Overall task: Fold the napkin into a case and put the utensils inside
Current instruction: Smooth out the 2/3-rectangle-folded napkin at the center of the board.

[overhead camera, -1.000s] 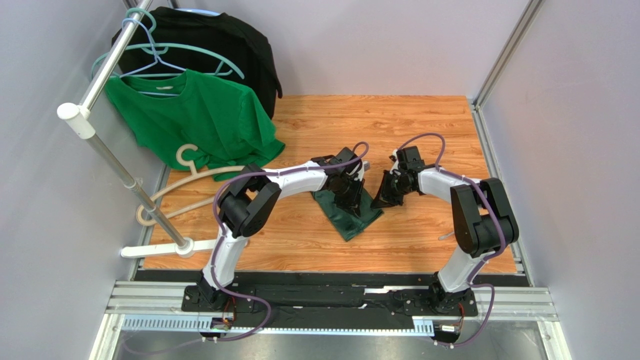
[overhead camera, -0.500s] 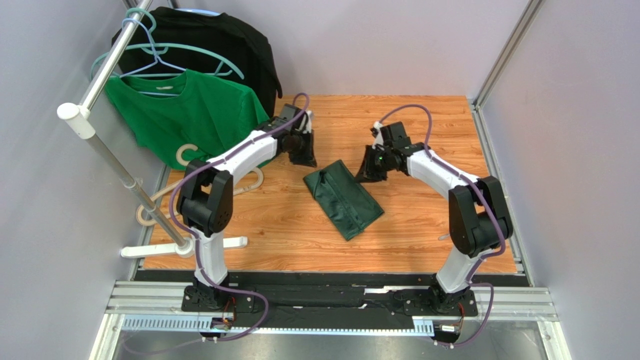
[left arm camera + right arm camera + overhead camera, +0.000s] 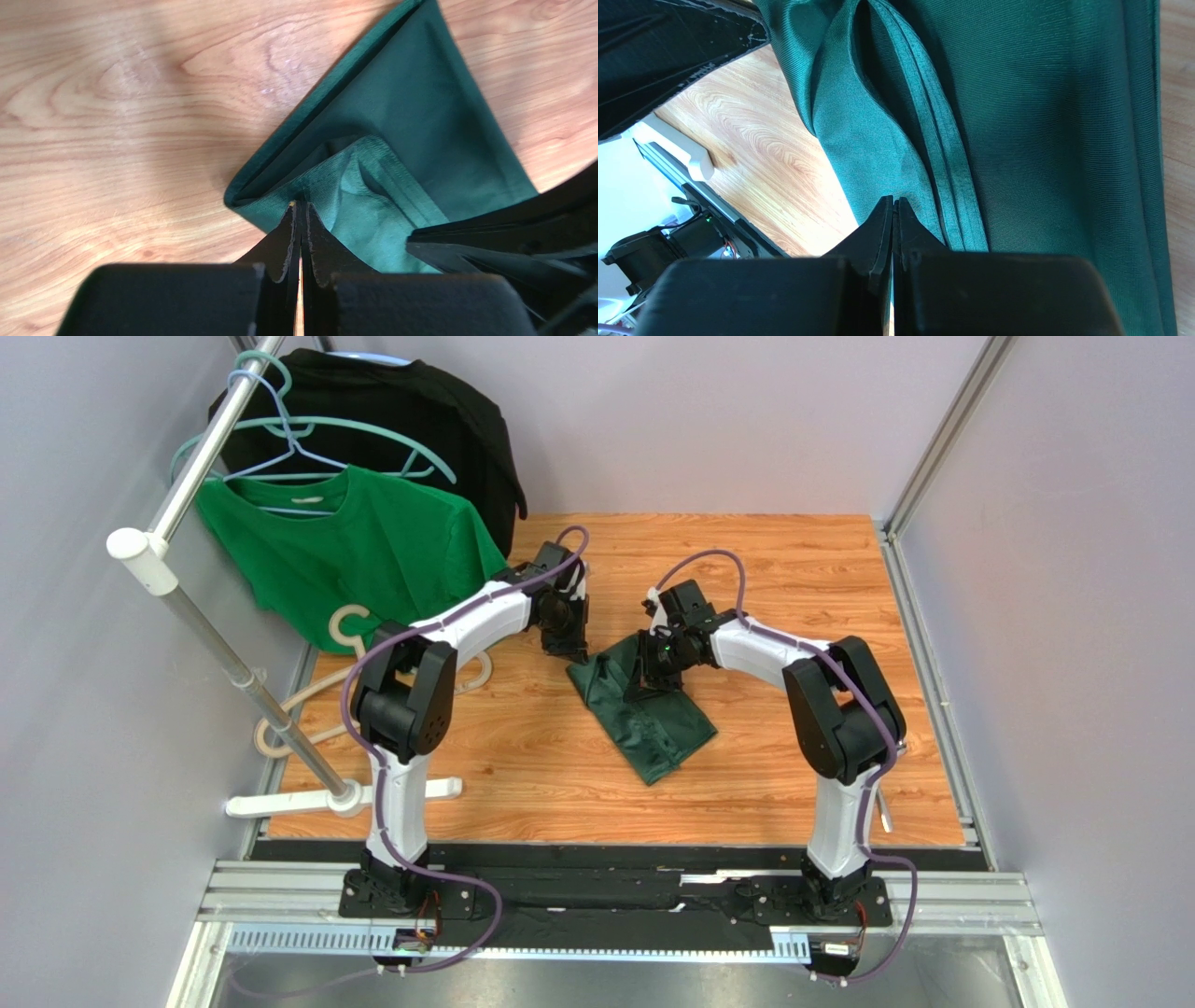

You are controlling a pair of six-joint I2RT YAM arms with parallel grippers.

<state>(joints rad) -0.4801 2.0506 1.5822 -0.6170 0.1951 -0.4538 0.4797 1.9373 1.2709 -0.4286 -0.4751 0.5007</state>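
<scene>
The dark green napkin lies folded as a narrow layered strip, the case, in the middle of the table. It also shows in the left wrist view and the right wrist view. My left gripper is at its far left corner. Its jaws are shut, and the top layer puckers up to the gripper. My right gripper is at the far end too. Its jaws are shut on nothing, over a cloth flap. A pale utensil shows partly under my right arm.
A bright green T-shirt and a black garment hang on a rack at the back left. A cream hanger lies by the rack's foot. Grey walls close in the wooden table.
Both grippers have moved to the strip's far end. The top layer there now stands raised and rumpled.
</scene>
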